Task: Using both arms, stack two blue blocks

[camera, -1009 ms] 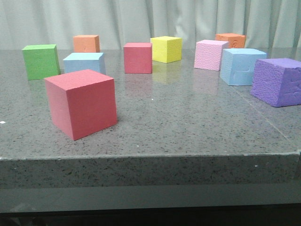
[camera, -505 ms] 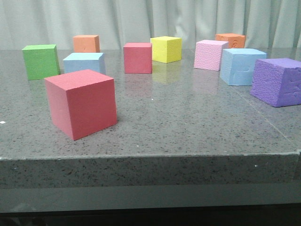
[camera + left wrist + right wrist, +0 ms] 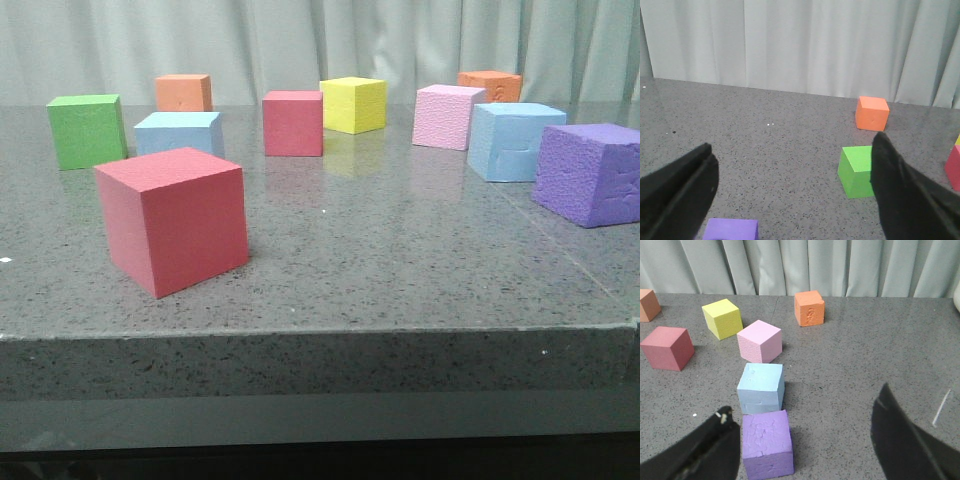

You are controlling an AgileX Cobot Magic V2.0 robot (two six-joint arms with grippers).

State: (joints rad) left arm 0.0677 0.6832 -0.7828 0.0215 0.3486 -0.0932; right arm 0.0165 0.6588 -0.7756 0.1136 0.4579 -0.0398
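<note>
Basically: grey speckled stone-look surface, polished enough to throw faint reflections, squared front edge, pleated pale curtain behind.

Foam cubes on it, all matte with crisp edges:
- big red cube, nearest the front edge on the left, turned corner-on.
- purple cube at far right, pitted, crinkled faces. Right wrist view shows it between the right fingers' tips, closer to the one beside it.
- right blue block, just behind the purple cube, near but apart; scuff lines and a dent on its front face. Right wrist view: blue block sits just beyond the purple cube.
- left blue block, behind the red cube, beside the green cube. The two blue blocks are well apart, both flat on the surface, not stacked.
- pink cube, grainy face, behind the right blue block.
- second red cube, mid-back; yellow cube next to it.
- two orange cubes at the back: one on the left, one on the right, the latter with an embossed mark.

Left gripper: black angular fingers spread wide, nothing between them, above the surface. Right gripper: fingers spread wide too, gripping nothing.
</note>
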